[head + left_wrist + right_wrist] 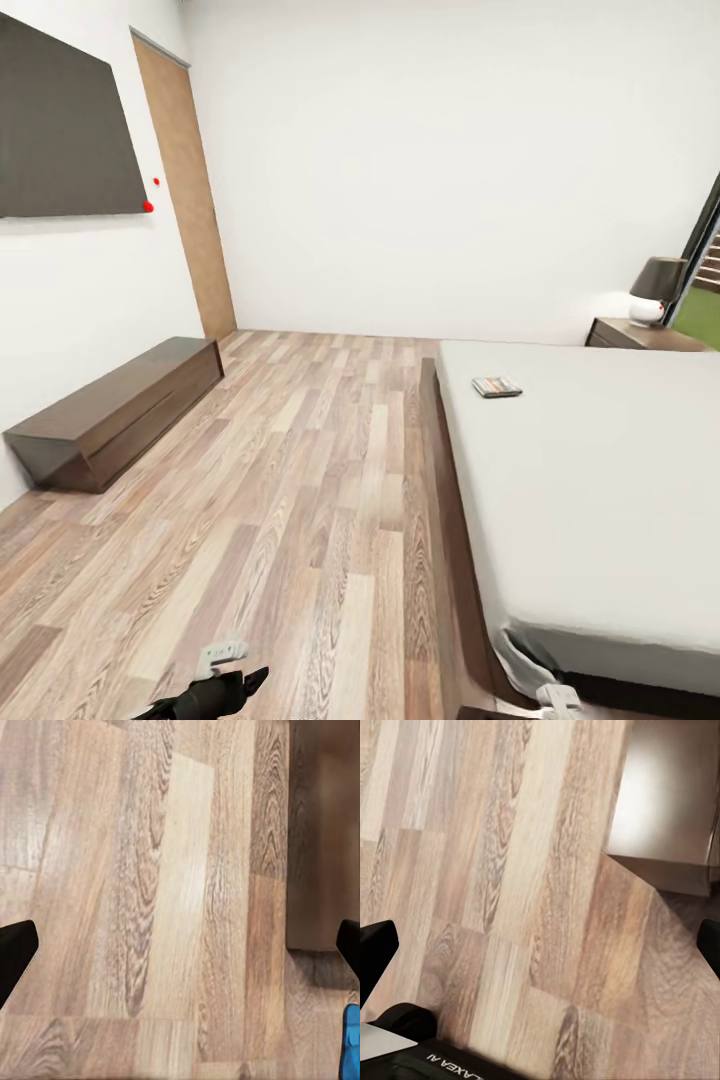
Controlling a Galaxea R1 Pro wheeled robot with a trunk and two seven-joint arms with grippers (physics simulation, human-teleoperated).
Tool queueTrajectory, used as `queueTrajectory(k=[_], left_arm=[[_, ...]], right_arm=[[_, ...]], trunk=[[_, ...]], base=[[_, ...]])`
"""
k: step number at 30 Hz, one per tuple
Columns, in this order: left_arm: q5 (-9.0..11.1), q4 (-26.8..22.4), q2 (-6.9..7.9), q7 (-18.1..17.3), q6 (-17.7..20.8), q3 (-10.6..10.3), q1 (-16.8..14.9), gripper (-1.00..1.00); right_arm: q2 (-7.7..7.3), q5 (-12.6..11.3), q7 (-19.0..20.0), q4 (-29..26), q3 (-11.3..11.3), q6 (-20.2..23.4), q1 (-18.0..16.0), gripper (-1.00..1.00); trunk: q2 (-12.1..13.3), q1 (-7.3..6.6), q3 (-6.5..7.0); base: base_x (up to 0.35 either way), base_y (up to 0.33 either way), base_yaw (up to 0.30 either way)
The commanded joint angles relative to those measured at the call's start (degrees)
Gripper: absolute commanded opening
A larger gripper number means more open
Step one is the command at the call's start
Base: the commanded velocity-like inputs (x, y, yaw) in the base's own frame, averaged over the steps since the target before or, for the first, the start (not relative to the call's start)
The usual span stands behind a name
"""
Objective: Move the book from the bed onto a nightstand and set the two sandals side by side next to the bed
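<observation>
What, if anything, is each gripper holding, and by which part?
Nothing. The left gripper and the right gripper are open over bare floor; the book lies on the bed.

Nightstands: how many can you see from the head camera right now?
1. The nightstand stands against the far wall beside the bed, with a lamp on top. A second could be hidden beyond the picture's right edge.
</observation>
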Motion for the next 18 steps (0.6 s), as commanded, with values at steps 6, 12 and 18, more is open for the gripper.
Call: queueTrajectory(k=[6,12,18], left_arm=[[-0.51,0.03,-0.03,-0.27,-0.02,0.46,-0.05,1.0],[-0.51,0.03,-0.02,-0.27,-0.05,0.46,-0.05,1.0],[-0.51,0.03,-0.05,-0.27,-0.06,0.46,-0.05,1.0]], right_arm=[[0.02,0.42,0.32,-0.08,-0.48,0.33,-0.01,1.0],[0.07,0.46,0.32,-0.08,-0.48,0.33,-0.01,1.0],[0.08,0.47,0.32,-0.08,-0.48,0.33,-0.01,1.0]], trunk=[[-0.03,-0.01,-0.2],[-0.03,-0.01,-0.35],[-0.03,-0.01,-0.5]], base=[[0.0,0.0,0.276],[0.0,0.0,0.272],[0.0,0.0,0.261]])
